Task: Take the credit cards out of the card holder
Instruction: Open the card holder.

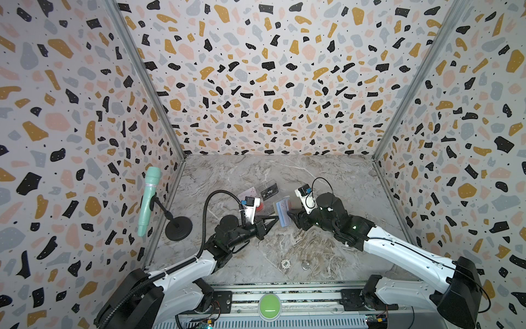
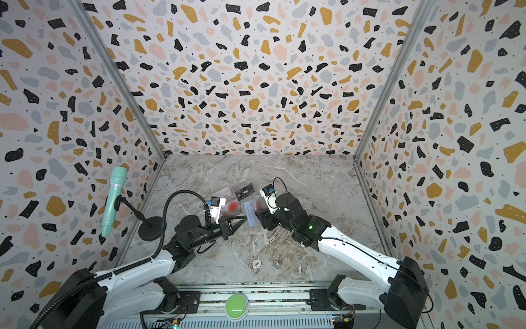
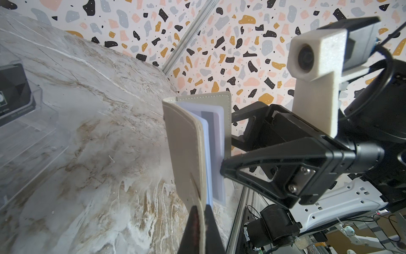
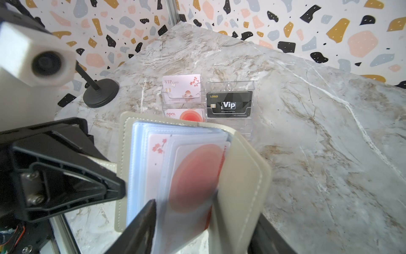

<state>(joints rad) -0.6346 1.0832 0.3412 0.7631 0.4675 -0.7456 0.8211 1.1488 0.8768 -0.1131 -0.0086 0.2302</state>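
**Top views.** The holder (image 1: 282, 212) sits mid-worktop (image 1: 284, 250), on edge between the two arms. Whether it touches the surface cannot be told. The left pincer (image 1: 273, 220) is at one side and the right pincer (image 1: 292, 217) at the other. Neither pincer's jaw state can be read here.

**Left wrist.** The left pincer is closed on a strip of the holder's cover. I judge this to be an anchor, so the other arm can work the pages. The covers are parted. The right jaws stand apart, one fingertip (image 3: 223, 169) against the page edges and the other behind the far cover. No card face shows.

**Right wrist.** Only this view shows the contents. A red-circle card (image 4: 195, 178) and a blossom card (image 4: 154, 154) sit in clear sleeves inside the holder. The right pincer is open, straddling the sleeves and one cover flap, and I judge that it grips nothing. Beyond the holder, the tray (image 4: 229, 86) holds a pink card (image 4: 182, 88), a black card (image 4: 228, 105) and a second red card (image 4: 184, 114).
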